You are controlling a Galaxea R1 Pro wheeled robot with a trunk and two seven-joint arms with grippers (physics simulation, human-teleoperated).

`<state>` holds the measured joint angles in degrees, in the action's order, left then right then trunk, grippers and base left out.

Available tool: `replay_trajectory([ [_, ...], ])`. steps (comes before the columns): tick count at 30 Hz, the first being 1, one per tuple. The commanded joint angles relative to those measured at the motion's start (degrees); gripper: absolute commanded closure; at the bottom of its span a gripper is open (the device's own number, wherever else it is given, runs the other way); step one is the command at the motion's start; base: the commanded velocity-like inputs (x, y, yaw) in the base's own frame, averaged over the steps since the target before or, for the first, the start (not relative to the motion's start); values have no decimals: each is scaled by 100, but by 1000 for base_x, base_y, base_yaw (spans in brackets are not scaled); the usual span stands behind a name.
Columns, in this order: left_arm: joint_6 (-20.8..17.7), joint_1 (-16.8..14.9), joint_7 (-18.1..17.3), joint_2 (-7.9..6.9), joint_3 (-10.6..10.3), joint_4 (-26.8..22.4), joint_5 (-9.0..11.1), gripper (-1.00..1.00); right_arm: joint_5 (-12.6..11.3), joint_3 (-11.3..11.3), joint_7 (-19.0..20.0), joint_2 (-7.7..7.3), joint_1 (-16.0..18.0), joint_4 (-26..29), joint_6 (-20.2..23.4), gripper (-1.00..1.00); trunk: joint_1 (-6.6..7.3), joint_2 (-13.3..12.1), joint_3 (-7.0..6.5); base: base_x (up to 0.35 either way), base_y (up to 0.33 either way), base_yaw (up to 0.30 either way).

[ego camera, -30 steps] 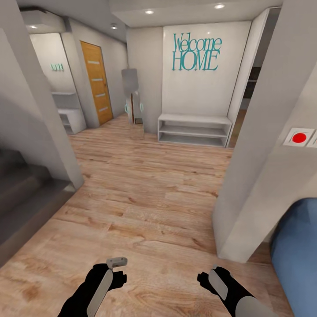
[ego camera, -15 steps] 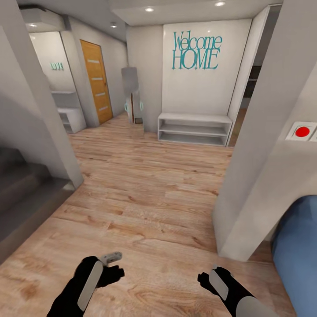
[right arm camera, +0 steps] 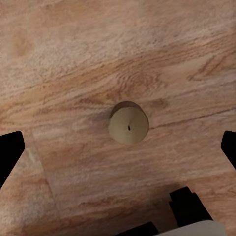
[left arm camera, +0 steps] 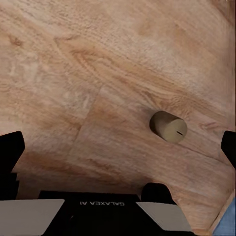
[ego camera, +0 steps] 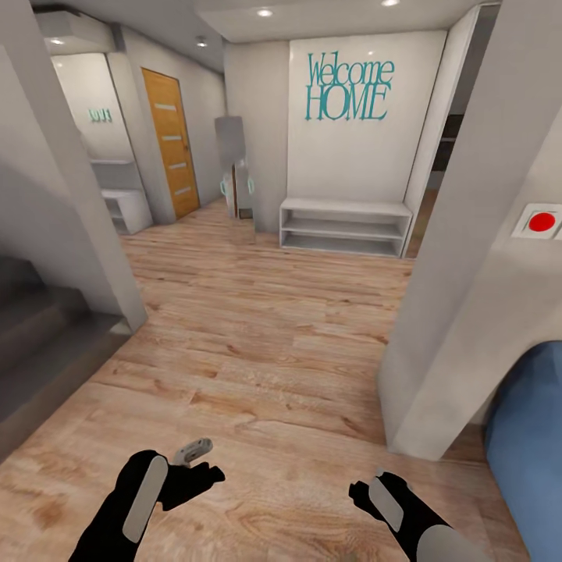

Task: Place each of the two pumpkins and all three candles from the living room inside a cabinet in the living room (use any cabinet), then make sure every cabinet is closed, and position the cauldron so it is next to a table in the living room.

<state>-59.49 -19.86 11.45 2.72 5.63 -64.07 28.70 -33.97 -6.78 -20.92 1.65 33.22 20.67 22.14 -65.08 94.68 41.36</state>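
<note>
Candle (right arm camera: 129, 122) stands upright on floor (ego camera: 265, 343), centred under my right hand (right arm camera: 118, 147), wide open; left hand (left arm camera: 118, 147) open too.

**Entry hall ahead of me: surroundings**

My head view covers a hallway with a light wood-plank floor (ego camera: 257, 343). At upper centre, a white wall panel carries teal "Welcome HOME" lettering (ego camera: 348, 90) above a low white open shelf unit (ego camera: 344, 228). An orange wood door (ego camera: 171, 143) stands at upper left. Grey stair steps (ego camera: 39, 336) occupy the left edge. A white pillar (ego camera: 460, 297) rises at right, beside a red round button plate (ego camera: 540, 222). Recessed ceiling lights (ego camera: 264, 12) are lit.
</note>
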Motion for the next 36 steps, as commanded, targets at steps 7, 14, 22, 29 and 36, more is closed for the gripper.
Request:
replay_trajectory([
  [7, -1, 0, -2, 0, 0, -8, 176, -100, -4, 3, 0, 9, 0, 12, 7, -100, -154, 282, 126, -67, 16, 0],
  [14, -1, 0, 2, 0, -1, -10, 190, -100, -10, 8, 4, 11, 0, 13, 10, -100, -308, 563, 252, -65, 17, 0],
  [22, -10, 0, -2, 0, 0, -9, 197, -100, -13, 17, 3, 27, 0, 8, 4, -100, -484, 884, 395, -47, 1, 0],
  [29, -10, 0, 2, 0, -1, -9, 198, -100, -6, 18, -3, 139, 0, -25, 3, -100, -638, 1165, 521, -47, 0, 0],
  [36, -3, 0, 3, 5, -6, -9, 206, -100, 4, 15, -9, 200, 0, -27, -7, -100, -791, 1445, 647, -2, 0, 0],
])
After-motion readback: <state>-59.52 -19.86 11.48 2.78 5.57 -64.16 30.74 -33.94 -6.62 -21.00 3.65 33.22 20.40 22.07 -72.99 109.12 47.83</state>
